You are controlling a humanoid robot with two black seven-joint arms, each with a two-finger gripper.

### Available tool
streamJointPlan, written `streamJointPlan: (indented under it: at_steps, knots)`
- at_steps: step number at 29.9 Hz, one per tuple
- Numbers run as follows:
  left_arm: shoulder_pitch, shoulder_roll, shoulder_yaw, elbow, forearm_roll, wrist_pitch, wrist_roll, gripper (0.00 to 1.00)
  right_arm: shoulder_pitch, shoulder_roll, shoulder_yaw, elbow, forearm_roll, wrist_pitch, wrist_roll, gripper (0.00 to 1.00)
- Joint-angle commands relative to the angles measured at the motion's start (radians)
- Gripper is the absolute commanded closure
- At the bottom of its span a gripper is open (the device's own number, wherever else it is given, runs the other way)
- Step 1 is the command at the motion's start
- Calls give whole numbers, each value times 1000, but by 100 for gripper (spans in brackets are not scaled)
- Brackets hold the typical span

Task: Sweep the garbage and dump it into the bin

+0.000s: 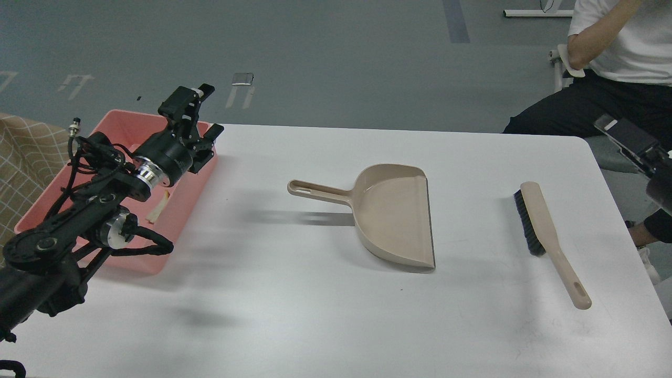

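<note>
The pink bin (pixel 131 114) stands at the table's left edge. The pale beige strip (pixel 157 208) lies inside it. The yellow sponge piece is hidden behind my left arm. My left gripper (pixel 206 110) is open and empty, raised over the bin's far right corner. The beige dustpan (pixel 394 215) lies empty at mid-table with its handle pointing left. The beige black-bristled brush (pixel 546 231) lies free on the table at the right. My right gripper (pixel 627 137) is lifted at the right edge, away from the brush; its fingers cannot be told apart.
A seated person (pixel 614 63) in a white shirt is beyond the table's far right corner. A checked fabric seat (pixel 26 152) stands to the left of the bin. The white table (pixel 315 304) ends just past the brush on the right.
</note>
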Motion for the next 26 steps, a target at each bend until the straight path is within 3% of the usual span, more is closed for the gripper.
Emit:
streamJointPlan:
  at_steps: [1, 6, 12, 22, 26]
  knots:
    - [0, 3, -84, 1, -32, -30, 3, 2, 69, 47, 8, -77, 68, -3, 2, 0]
    - [2, 8, -218, 10, -101, -81, 7, 2, 125, 150, 9, -195, 271, -4, 3, 0]
    - [37, 11, -366, 82, -230, -219, 10, 2, 232, 239, 11, -276, 430, -74, 5, 0]
    - [40, 0, -369, 96, -272, -225, 13, 2, 301, 326, 9, -341, 767, -104, 8, 0]
    - [37, -3, -371, 130, -272, -226, 18, 2, 320, 337, 5, -345, 799, -102, 8, 0]
